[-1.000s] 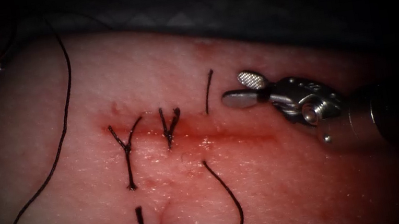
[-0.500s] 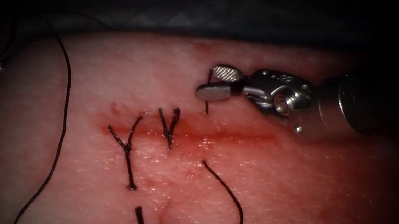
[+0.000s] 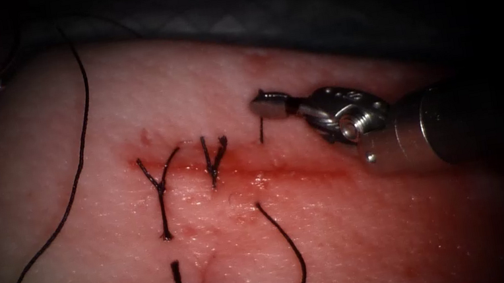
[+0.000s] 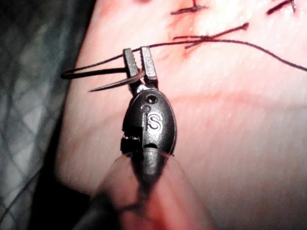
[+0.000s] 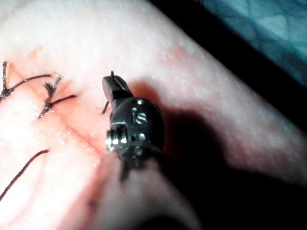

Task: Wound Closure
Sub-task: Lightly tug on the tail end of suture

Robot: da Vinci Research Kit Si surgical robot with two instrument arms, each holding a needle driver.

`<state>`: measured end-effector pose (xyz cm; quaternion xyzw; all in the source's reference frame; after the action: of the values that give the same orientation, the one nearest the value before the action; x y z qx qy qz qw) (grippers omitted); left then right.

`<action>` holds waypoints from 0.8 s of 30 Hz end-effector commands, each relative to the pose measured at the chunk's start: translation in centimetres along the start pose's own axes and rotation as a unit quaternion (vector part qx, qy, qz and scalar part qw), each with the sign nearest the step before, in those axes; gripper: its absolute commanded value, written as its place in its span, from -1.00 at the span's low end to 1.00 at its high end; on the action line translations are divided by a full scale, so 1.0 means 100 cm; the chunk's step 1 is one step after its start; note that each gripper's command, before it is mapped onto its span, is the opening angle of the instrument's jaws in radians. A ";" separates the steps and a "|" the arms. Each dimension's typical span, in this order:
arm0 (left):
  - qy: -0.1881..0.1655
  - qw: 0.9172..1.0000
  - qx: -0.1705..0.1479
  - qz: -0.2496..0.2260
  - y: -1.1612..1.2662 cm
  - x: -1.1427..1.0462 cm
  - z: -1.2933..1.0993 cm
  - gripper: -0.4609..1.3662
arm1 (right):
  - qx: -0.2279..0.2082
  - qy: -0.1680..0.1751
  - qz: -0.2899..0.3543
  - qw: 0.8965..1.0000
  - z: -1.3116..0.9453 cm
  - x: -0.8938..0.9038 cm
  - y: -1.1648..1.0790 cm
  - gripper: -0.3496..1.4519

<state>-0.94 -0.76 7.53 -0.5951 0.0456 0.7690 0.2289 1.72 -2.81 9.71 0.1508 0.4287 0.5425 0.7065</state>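
— What can we read here?
— We make out a single letter "S" on the dark housing of the left arm's tool, just behind its hand.
— And on the right arm's tool?
— We see small marks on its housing, and we can read an "S" among them.

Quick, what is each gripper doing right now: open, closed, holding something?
Left gripper: closed, holding the needle near its middle, off the tissue.
Right gripper: closed on the short thread end above the cut.
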 end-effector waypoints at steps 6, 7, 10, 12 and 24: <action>0.001 1.000 -0.004 0.001 0.0001 -0.0001 0.0002 -0.88 | -0.002 0.025 -0.015 1.000 -0.0006 0.0011 -0.0005 -1.00; 0.000 1.000 -0.004 0.001 0.0001 -0.0001 0.0002 -0.88 | -0.001 0.027 -0.017 0.999 -0.0007 0.0013 -0.0006 -1.00; 0.000 1.000 -0.006 0.001 0.0001 -0.0001 0.0003 -0.88 | 0.001 0.039 -0.016 0.999 -0.0011 0.0020 -0.0010 -1.00; 0.000 1.000 -0.005 0.001 0.0002 -0.0001 0.0003 -0.88 | 0.001 0.045 -0.018 0.999 -0.0012 0.0023 -0.0012 -1.00; 0.000 1.000 -0.005 0.001 0.0002 -0.0002 0.0003 -0.88 | -0.005 0.058 -0.031 0.998 -0.0017 0.0032 -0.0013 -1.00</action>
<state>-0.98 -0.77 7.55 -0.5957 0.0449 0.7693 0.2266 1.68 -2.61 9.37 0.1037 0.4718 0.5299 0.6970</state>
